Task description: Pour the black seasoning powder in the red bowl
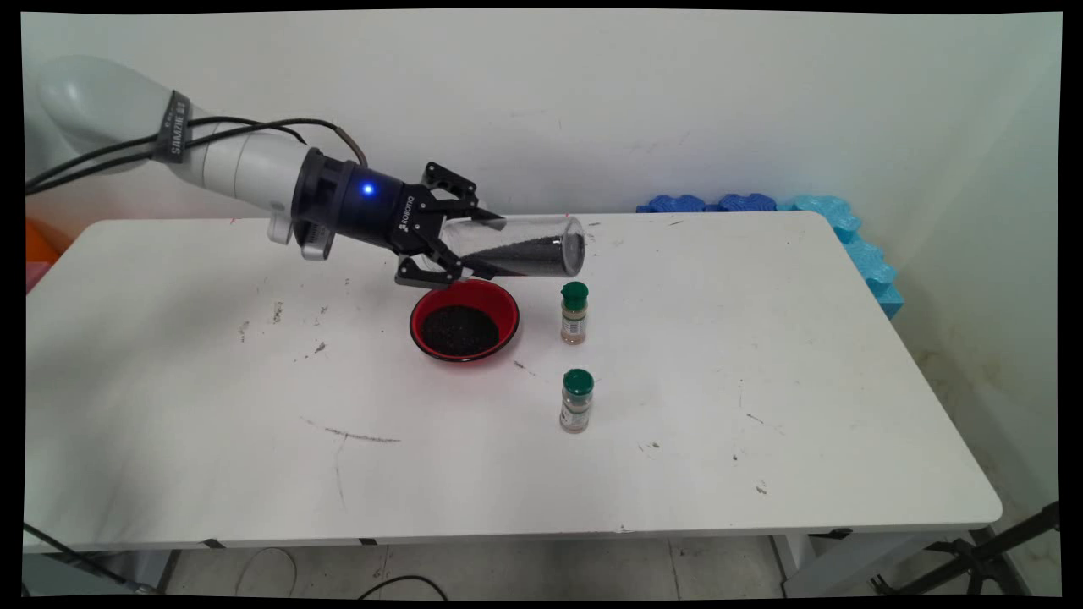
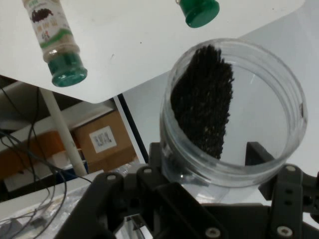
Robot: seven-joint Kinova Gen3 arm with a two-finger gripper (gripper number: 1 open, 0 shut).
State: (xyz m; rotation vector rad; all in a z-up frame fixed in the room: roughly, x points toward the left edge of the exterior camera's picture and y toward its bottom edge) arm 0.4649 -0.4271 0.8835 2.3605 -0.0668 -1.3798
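My gripper point(image 1: 461, 241) is shut on a clear plastic jar point(image 1: 525, 245) holding black grains, lying almost on its side above the table with its base pointing right. The hand view looks into the jar point(image 2: 234, 109); the black grains point(image 2: 203, 102) lie piled along one wall. Just below the gripper a red bowl point(image 1: 464, 320) stands on the white table point(image 1: 211, 406), with black grains in it. Two small spice bottles with green caps stand to the bowl's right, one point(image 1: 574, 313) further back and one point(image 1: 576, 401) nearer the front. Both bottles show in the hand view point(image 2: 56, 42) point(image 2: 198, 11).
Blue foam pieces point(image 1: 838, 228) lie along the table's far right corner and right edge. Grey smudges mark the tabletop at left and front. Cardboard boxes point(image 2: 104, 139) and cables show below the table in the hand view.
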